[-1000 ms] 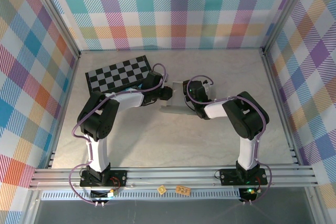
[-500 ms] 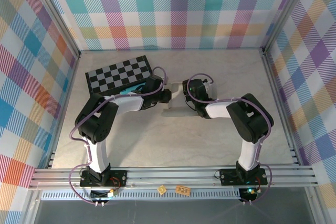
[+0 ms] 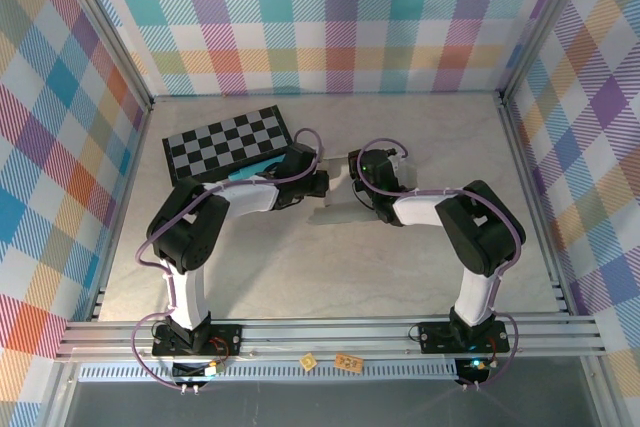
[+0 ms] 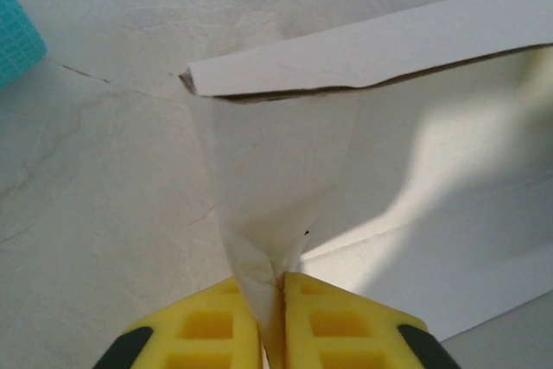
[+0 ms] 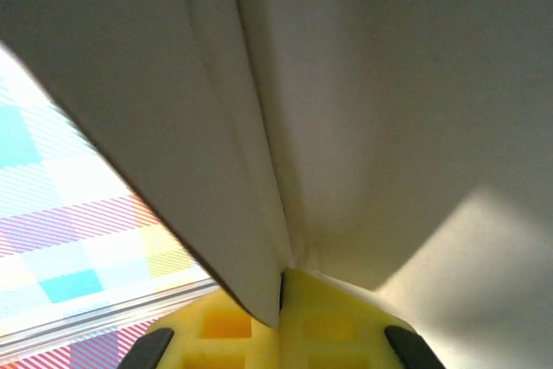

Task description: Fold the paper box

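Note:
The paper box (image 3: 340, 209) is a white creased card sheet lying mid-table between my two arms. My left gripper (image 3: 322, 184) is at its left end and my right gripper (image 3: 360, 185) near the middle of its back edge. In the left wrist view the yellow pads (image 4: 212, 327) are shut on a raised white flap (image 4: 276, 179) of the paper box, with a folded strip (image 4: 371, 49) crossing above it. In the right wrist view the yellow pads (image 5: 333, 321) pinch a folded white wall (image 5: 259, 144) of the paper box at its crease.
A black-and-grey checkerboard (image 3: 225, 142) lies at the back left, with a teal object (image 3: 243, 173) at its near edge, also at the left wrist view's corner (image 4: 15, 41). Checked walls enclose the table. Two small yellow tags (image 3: 340, 359) sit on the front rail.
My left gripper has closed on the box's flap and shifted slightly to the right. The right gripper rose a little, staying shut on the card. The sheet shifted with them.

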Robot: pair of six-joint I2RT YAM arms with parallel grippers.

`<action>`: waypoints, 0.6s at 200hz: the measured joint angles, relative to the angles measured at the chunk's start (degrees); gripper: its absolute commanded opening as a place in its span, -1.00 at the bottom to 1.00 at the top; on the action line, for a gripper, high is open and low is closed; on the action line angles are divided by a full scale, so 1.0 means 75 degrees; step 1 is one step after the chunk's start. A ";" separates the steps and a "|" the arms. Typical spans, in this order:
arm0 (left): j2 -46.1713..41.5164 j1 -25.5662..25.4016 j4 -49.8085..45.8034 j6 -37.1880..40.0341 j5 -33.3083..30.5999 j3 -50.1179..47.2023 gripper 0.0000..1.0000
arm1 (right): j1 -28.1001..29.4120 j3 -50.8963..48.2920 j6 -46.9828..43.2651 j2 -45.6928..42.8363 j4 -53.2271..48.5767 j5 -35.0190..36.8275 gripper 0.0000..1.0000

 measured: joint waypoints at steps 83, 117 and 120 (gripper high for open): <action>0.0006 -0.0207 -0.0090 -0.0204 -0.0554 0.0090 -0.60 | 0.0003 0.0000 0.0003 -0.0157 -0.0160 0.0020 -1.00; 0.0006 -0.0262 0.0085 -0.0268 -0.0551 0.0029 -0.59 | 0.0009 0.0000 0.0000 -0.0256 -0.0163 -0.0026 -1.00; 0.0009 -0.0262 0.0093 -0.0277 -0.0551 0.0026 -0.59 | 0.0009 0.0000 0.0003 -0.0262 -0.0163 -0.0029 -1.00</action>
